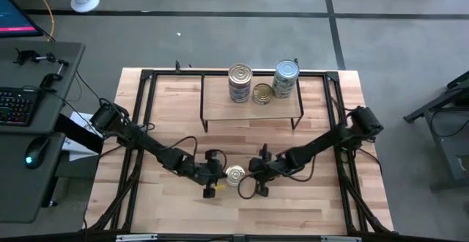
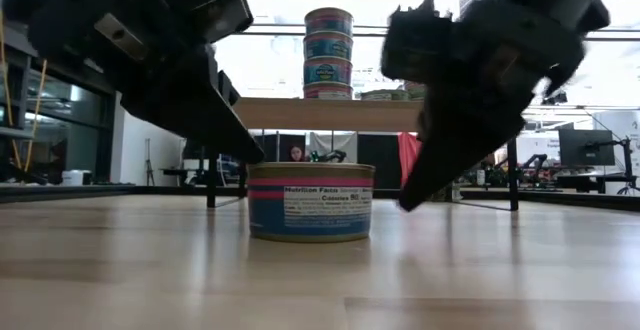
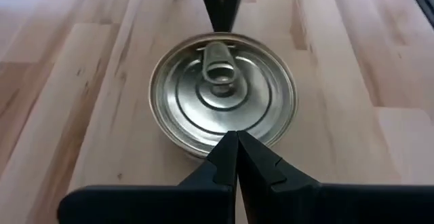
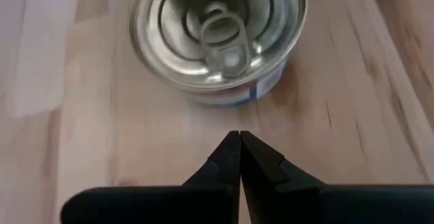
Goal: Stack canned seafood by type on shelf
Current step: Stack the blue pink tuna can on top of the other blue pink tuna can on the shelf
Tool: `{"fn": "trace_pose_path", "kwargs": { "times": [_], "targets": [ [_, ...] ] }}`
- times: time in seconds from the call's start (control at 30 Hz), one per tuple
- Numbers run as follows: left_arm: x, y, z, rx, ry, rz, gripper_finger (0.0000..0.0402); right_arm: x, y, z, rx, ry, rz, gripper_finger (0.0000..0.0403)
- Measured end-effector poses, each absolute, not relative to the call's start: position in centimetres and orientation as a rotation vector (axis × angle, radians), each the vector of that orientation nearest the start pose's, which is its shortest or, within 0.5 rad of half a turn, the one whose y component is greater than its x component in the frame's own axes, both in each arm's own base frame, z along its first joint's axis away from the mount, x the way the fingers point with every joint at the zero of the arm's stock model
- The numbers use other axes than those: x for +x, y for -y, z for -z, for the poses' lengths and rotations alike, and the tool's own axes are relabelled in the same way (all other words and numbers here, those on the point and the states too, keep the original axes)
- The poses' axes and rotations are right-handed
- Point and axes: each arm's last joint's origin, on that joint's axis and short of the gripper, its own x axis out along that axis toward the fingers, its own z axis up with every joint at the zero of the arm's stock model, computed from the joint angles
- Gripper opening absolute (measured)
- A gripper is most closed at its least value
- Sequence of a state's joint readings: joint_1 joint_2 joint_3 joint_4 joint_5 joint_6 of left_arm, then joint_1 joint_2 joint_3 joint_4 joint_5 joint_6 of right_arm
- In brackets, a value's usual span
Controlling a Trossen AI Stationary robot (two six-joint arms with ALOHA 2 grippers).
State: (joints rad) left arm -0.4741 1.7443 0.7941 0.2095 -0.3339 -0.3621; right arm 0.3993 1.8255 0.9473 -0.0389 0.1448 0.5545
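Both end effectors, left [image 1: 213,177] and right [image 1: 258,177], clenched empty, flank the tin [image 1: 235,174] at lower centre; next: open, grasp, carry to shelf [image 1: 220,104].

Keyboard [image 1: 16,105], mouse [image 1: 35,152], side desk [image 1: 44,191]

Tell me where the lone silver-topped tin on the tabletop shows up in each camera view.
High view: tin low centre, between the left hand and right hand.
Low view: tin centre, standing on the table, dark hands either side.
Left wrist view: tin centre, just past the shut fingers.
Right wrist view: tin at top, apart from the shut fingers.
Shared landmark: its pull tab.
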Motion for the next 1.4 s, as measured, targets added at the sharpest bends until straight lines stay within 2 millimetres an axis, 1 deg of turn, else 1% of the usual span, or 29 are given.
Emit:
{"fn": "trace_pose_path", "kwargs": {
  "times": [0.13,0.4,0.53,0.7,0.77,0.93,1.03,1.13,1.2,1.27,1.33,1.4],
  "targets": [
    [29.4,14.0,-13.5,-0.044,-0.702,-0.008,0.0000,33.3,-13.3,-13.6,0.226,-0.890,0.002,0.0000],
    [29.2,13.9,-13.3,-0.022,-0.732,-0.015,0.0000,34.3,-13.6,-14.8,0.178,-0.853,-0.016,0.0000],
    [28.9,13.8,-13.1,-0.004,-0.775,-0.028,0.0000,34.8,-14.0,-15.7,0.181,-0.826,-0.031,0.0000],
    [28.7,13.8,-12.8,0.010,-0.798,-0.035,0.0000,35.7,-14.6,-17.3,0.179,-0.762,-0.058,0.0000],
    [28.3,13.6,-12.2,0.028,-0.841,-0.036,0.0000,35.9,-14.7,-17.6,0.179,-0.760,-0.058,0.0000],
    [28.3,13.6,-12.3,0.035,-0.851,-0.041,0.0000,36.4,-14.9,-18.5,0.168,-0.727,-0.075,0.0000],
    [28.2,13.5,-12.2,0.042,-0.864,-0.044,0.0000,36.4,-14.9,-18.6,0.168,-0.722,-0.077,0.0000],
    [28.0,13.4,-12.1,0.053,-0.885,-0.049,0.0000,36.3,-14.9,-19.1,0.166,-0.706,-0.083,0.0000],
    [27.5,13.4,-12.1,0.039,-0.925,-0.068,0.0000,36.3,-14.7,-19.7,0.172,-0.691,-0.085,0.0000],
    [26.9,13.1,-12.4,-0.029,-0.959,-0.122,0.0000,36.2,-14.5,-20.4,0.179,-0.680,-0.117,0.0000],
    [25.6,12.8,-12.6,-0.081,-0.973,-0.171,0.0000,36.6,-14.3,-21.1,0.167,-0.678,-0.185,0.0000],
    [24.2,12.9,-12.9,-0.112,-0.945,-0.203,0.0000,37.2,-14.1,-22.1,0.123,-0.682,-0.246,0.0000]
  ]
}}
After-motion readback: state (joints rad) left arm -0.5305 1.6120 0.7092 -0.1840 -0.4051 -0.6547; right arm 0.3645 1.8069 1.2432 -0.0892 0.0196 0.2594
